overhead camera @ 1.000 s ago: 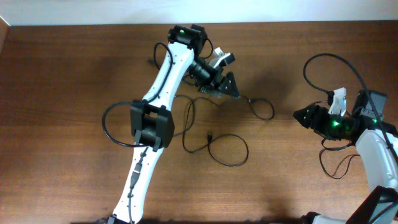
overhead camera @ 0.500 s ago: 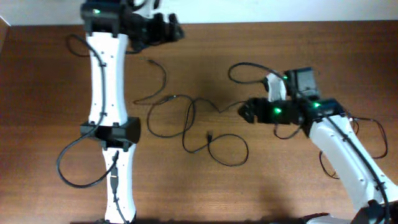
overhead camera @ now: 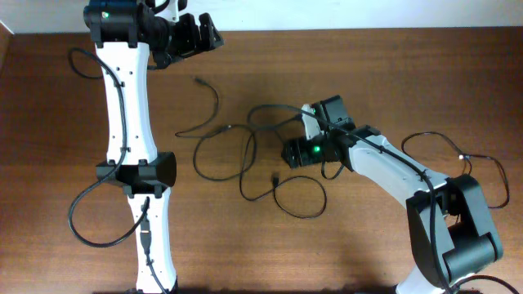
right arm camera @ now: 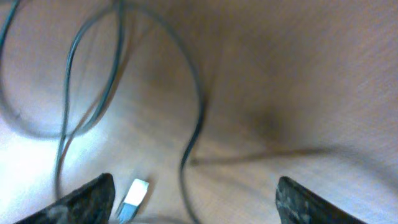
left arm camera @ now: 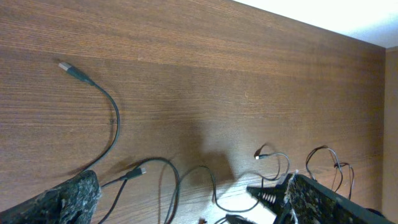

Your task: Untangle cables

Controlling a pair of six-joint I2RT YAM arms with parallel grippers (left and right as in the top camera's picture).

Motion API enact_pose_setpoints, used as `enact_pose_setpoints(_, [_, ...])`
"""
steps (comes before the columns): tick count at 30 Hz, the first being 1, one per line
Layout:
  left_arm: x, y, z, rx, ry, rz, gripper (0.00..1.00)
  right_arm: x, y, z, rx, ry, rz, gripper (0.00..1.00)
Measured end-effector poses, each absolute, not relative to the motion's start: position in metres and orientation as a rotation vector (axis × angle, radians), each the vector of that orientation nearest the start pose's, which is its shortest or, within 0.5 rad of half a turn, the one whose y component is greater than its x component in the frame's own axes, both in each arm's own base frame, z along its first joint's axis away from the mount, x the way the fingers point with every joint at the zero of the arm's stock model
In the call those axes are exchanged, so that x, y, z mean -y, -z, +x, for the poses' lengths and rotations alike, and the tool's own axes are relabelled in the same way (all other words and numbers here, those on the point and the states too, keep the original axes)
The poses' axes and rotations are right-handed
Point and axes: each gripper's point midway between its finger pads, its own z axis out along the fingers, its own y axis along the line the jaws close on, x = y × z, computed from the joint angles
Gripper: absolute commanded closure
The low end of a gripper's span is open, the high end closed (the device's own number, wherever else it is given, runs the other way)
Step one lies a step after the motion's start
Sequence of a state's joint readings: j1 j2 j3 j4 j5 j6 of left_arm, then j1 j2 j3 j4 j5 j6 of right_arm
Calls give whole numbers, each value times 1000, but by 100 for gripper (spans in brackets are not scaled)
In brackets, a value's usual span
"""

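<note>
Several thin black cables (overhead camera: 245, 129) lie in the middle of your desk (overhead camera: 384, 73), and they are not sorted out yet. From overhead, loops cross one another just left of your right arm (overhead camera: 384, 167). A bigger loop (overhead camera: 301, 198) trails toward the near edge, with a small plug (overhead camera: 276, 177) lying among the strands. One strand (overhead camera: 214, 102) runs up and to the left to its own plug end, well apart from the crossings. It looks like the only part of the tangle that is laid out clear.

I'd judge you are early in the job: the crossings in the middle all remain to be pulled apart, though one cable lies on its own at the right.

Your left arm (overhead camera: 122, 106) reaches to the far left of the desk, well away from the cables. Its jaws stand spread wide and hold nothing.

Your right jaws sit low over the crossed loops, also spread wide. The wrist view is blurred, but it shows a strand running across the desk between them and a plug near one finger. Nothing appears clamped.
</note>
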State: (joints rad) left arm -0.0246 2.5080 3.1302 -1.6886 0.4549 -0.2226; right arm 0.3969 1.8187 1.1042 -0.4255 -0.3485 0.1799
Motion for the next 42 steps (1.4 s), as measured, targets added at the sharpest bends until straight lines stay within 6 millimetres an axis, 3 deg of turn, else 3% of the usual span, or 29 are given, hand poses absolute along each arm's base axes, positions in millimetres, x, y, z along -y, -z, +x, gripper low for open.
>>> enact_pose_setpoints(1, [88,-262,506,-2618,684,-103,1,-215,-37,333,-2800,-703,-427,20])
enact_pose_setpoints(5, [88,-262,506,-2619,685,-106,1,-231,-33,290,-2921,-773,-521,21])
enact_pose_setpoints(7, [88,-262,506,-2619,685,-106,1,-243,-30,271,-2943,-727,-622,20])
enact_pose_setpoints(11, [88,-262,505,-2619,685,-106,1,-245,-20,250,-2948,-524,-827,19])
enact_pose_setpoints(16, [88,-262,505,-2619,685,-106,1,-240,-15,253,-2809,-321,-1127,16])
enact_pose_setpoints(21, [88,-262,505,-2619,685,-106,1,-236,-23,283,-2663,-142,-1218,10])
enact_pose_setpoints(25, [88,-262,505,-2619,685,-107,1,-235,-16,287,-2644,-107,-1258,11])
enact_pose_setpoints(26, [88,-262,505,-2619,685,-107,1,-234,-13,287,-2644,-98,-1277,15])
enact_pose_setpoints(27, [88,-262,505,-2619,685,-106,1,-233,-5,290,-2643,-76,-1290,29])
enact_pose_setpoints(28, [88,-262,506,-2619,685,-106,1,-234,0,294,-2634,-64,-1295,56])
enact_pose_setpoints(29, [88,-262,505,-2619,685,-107,1,-234,-1,300,-2615,-37,-1289,71])
enact_pose_setpoints(30, [88,-262,506,-2619,685,-107,1,-233,-1,304,-2608,1,-1284,80])
enact_pose_setpoints(33, [88,-262,506,-2619,685,-107,1,-226,0,309,-2606,73,-1287,86])
enact_pose_setpoints(34, [88,-262,505,-2619,685,-107,1,-222,0,308,-2613,100,-1293,96])
enact_pose_setpoints(39, [88,-262,505,-2619,685,-107,1,-214,0,308,-2664,138,-1228,96])
enact_pose_setpoints(41, [88,-262,506,-2619,685,-107,1,-205,-12,322,-2692,133,-1127,96])
enact_pose_setpoints(42, [88,-261,505,-2619,685,-107,1,-196,-30,338,-2698,126,-1032,96])
